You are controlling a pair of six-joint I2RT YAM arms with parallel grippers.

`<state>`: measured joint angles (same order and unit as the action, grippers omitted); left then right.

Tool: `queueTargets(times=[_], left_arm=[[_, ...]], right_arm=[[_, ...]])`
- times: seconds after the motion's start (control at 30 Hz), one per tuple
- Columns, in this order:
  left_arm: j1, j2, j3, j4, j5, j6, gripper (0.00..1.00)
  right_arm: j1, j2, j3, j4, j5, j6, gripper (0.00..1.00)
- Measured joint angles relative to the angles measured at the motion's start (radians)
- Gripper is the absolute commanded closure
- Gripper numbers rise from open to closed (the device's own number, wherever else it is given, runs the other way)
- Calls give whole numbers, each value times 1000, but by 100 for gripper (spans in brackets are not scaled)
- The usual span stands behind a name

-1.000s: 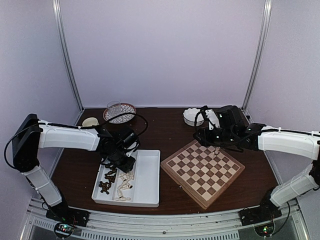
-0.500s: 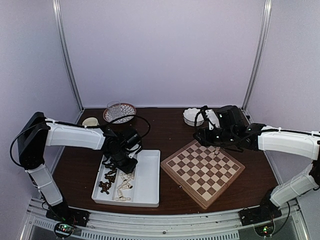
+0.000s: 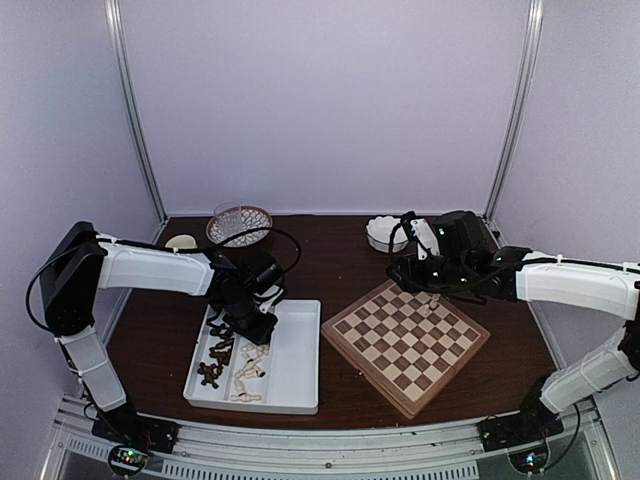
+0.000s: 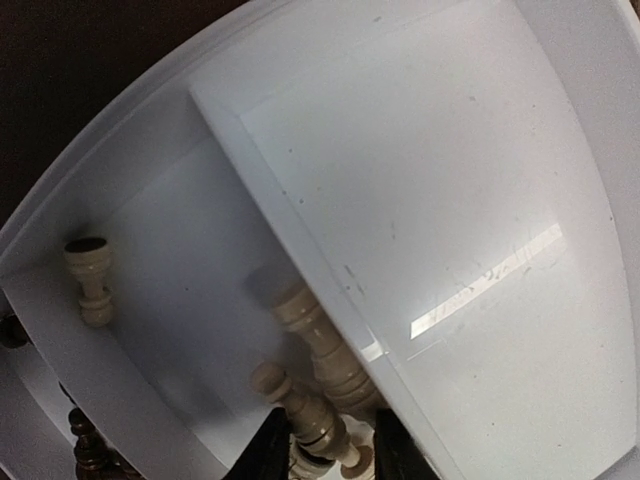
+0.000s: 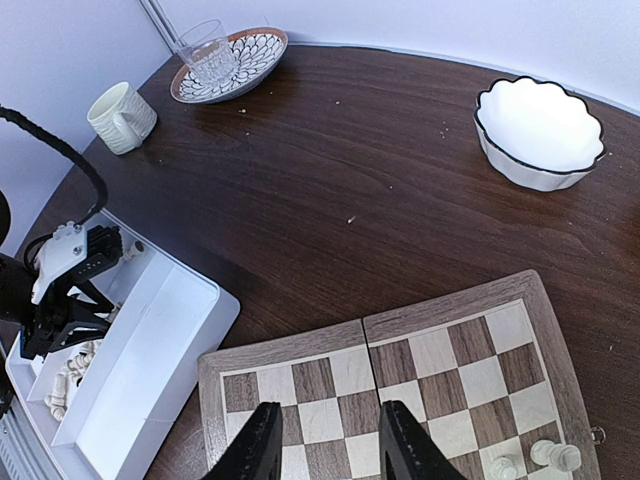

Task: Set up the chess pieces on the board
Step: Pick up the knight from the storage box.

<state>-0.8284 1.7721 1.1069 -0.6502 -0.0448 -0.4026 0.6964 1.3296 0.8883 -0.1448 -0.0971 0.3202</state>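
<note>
Overhead, I see the left gripper (image 3: 247, 322) low in the white tray (image 3: 292, 388), over the middle compartment where cream pieces (image 3: 250, 372) lie jumbled. The right gripper (image 3: 425, 292) hangs above the far corner of the board (image 3: 405, 350). From up there I cannot read either set of jaws.

My left wrist camera gets much closer. Its two dark fingertips (image 4: 268, 452) sit on either side of a cream piece (image 4: 303, 405) lying against the tray's divider (image 4: 300, 250). Whether the pads actually press on it I cannot tell. A lone cream piece (image 4: 90, 282) lies on its side by the compartment wall.

My right wrist camera settles the other hand: the fingers (image 5: 258, 442) stand apart with nothing between them, only bare checks below. It also shows two pale chessmen (image 5: 553, 456) standing upright on the board near its edge, which I can barely pick out from above. Beyond the board it takes in a scalloped white bowl (image 5: 540, 125), a mug (image 5: 120, 117) and a patterned plate (image 5: 245, 48) carrying a glass (image 5: 208, 55).
</note>
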Motion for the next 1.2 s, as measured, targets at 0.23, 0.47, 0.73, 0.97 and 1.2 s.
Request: queueTargets(times=[0.23, 0.47, 0.73, 0.97, 1.2], left_arm=[[0, -2, 1, 1, -70, 0, 75], [3, -96, -67, 8, -84, 0, 75], [3, -95, -65, -5, -104, -6, 73], [3, -45, -48, -21, -115, -11, 70], [4, -18, -20, -34, -111, -11, 70]], right_arm=[[0, 0, 0, 0, 0, 0, 64], [0, 0, -2, 0, 0, 0, 64], [0, 0, -3, 0, 0, 0, 64], [0, 0, -5, 0, 0, 0, 64], [0, -2, -5, 0, 0, 0, 64]])
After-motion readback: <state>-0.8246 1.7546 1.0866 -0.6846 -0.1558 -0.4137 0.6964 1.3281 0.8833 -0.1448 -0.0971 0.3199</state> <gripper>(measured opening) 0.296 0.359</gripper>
